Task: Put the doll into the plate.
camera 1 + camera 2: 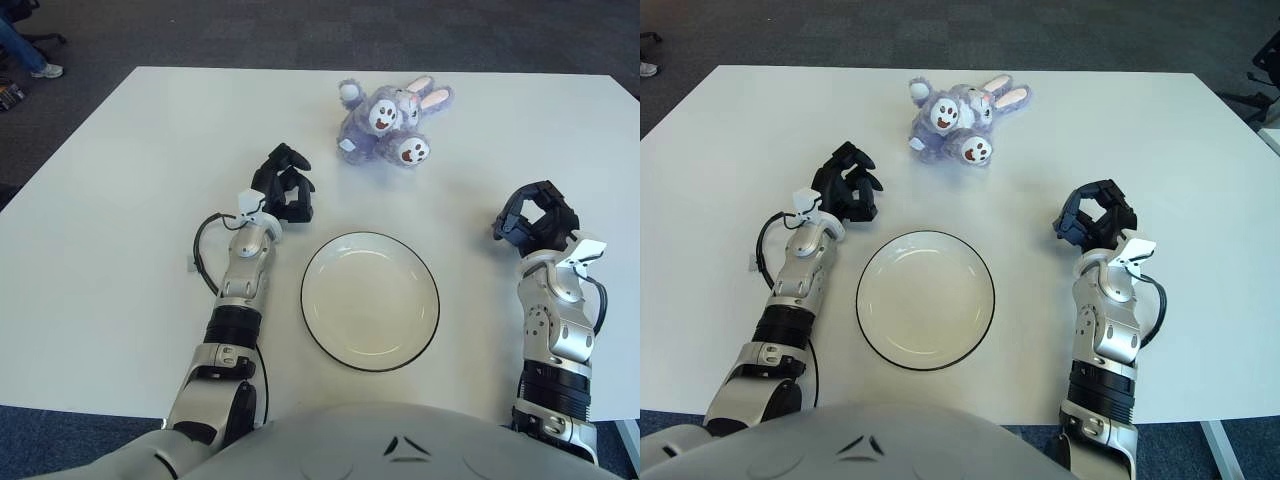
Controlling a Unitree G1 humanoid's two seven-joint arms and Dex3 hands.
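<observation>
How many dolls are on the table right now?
1. The purple doll lies at the far middle of the table, beyond the plate. Nothing on the table could hide another.

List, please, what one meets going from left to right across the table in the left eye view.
Left hand → plate → right hand. I leave out the doll: it lies farther back, and its span overlaps the plate's.

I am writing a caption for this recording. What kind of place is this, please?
Probably an office or lab room. A large white table stands on dark grey carpet, and a chair base shows at the edge. On the table lie only a plush doll and a plate, like a test setup.
</observation>
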